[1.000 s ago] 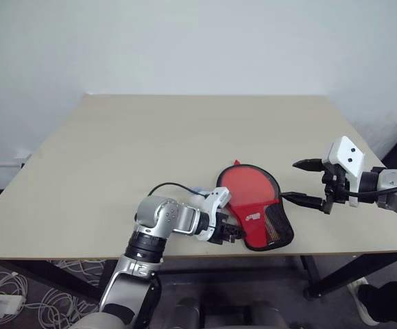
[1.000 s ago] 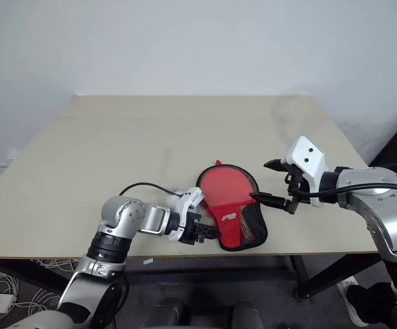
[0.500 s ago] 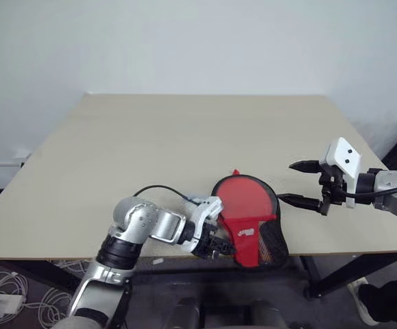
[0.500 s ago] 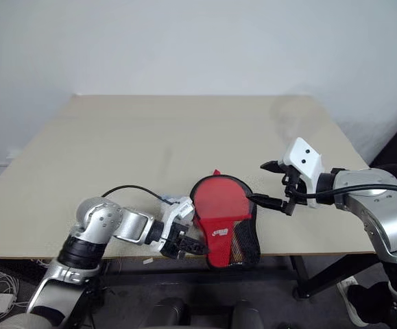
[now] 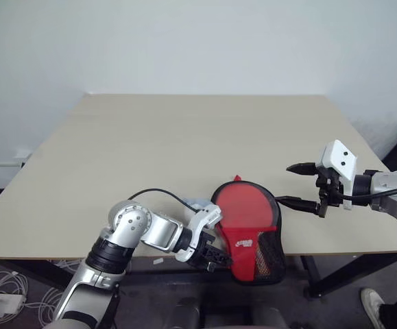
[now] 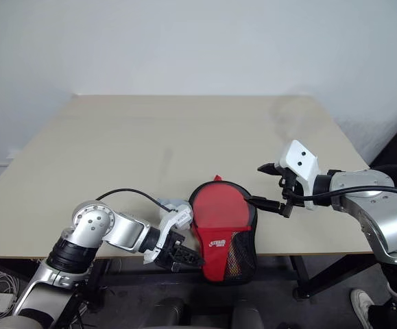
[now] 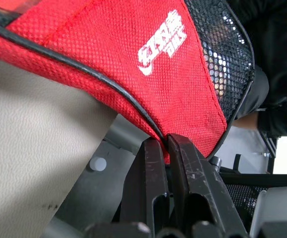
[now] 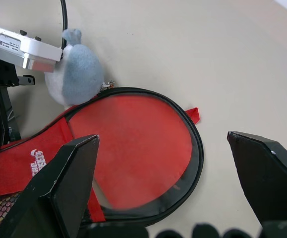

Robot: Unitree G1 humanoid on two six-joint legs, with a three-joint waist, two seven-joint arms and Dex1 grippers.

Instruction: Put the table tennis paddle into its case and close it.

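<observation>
The red case [image 5: 246, 212] with black edging lies at the table's front edge. Its narrow end, with the white logo and mesh pocket [image 6: 238, 255], hangs over the edge. My left gripper [image 5: 215, 259] is at the table edge, shut on the case's fabric rim at that end; the left wrist view shows the fingers [image 7: 148, 168] pinching the red cloth [image 7: 133, 59]. My right gripper [image 5: 285, 184] hovers open just right of the case's round part [image 8: 133, 144], touching nothing. I cannot tell the table tennis paddle apart from the case's red round part.
A small pale blue-grey wad [image 8: 76, 74] lies on the beige table [image 5: 150, 151] against the case's left side. A black cable [image 5: 153, 193] loops over my left wrist. A person's shoe [image 5: 373, 301] is on the floor at the right.
My left gripper has pulled the case's narrow end toward me and slightly leftward, so the case has turned and now hangs over the front edge. The right gripper has stayed put.
</observation>
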